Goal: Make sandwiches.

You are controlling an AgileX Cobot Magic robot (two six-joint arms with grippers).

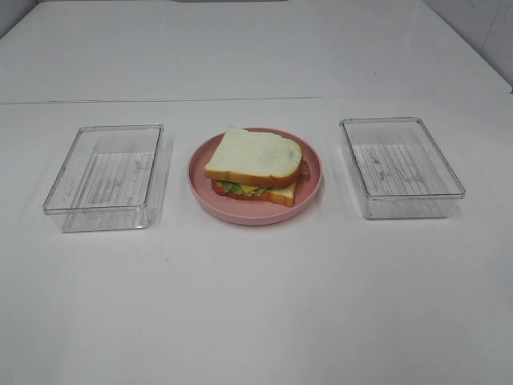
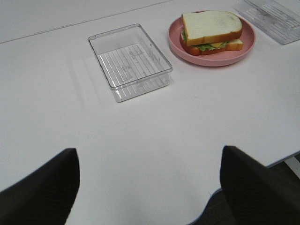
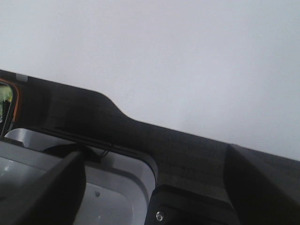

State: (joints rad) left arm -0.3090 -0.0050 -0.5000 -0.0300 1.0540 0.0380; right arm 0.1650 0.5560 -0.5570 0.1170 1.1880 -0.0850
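Lab bench — bare white table (image 1: 256, 305), toy food staged.

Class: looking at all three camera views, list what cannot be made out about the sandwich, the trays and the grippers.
- Sandwich filling: mostly hidden under the top bread slice, exterior high view.
- Right clear tray: cut off by the left wrist picture's edge.
- Right wrist view: shows none of the table items.
- Neither gripper appears in the exterior high view.

The sandwich (image 1: 255, 164) has white bread with orange-brown crust, green lettuce and yellow cheese, on a pink plate (image 1: 202, 178). Both clear trays (image 1: 105, 177) (image 1: 400, 166) have ribbed floors; the table (image 1: 256, 305) is white.
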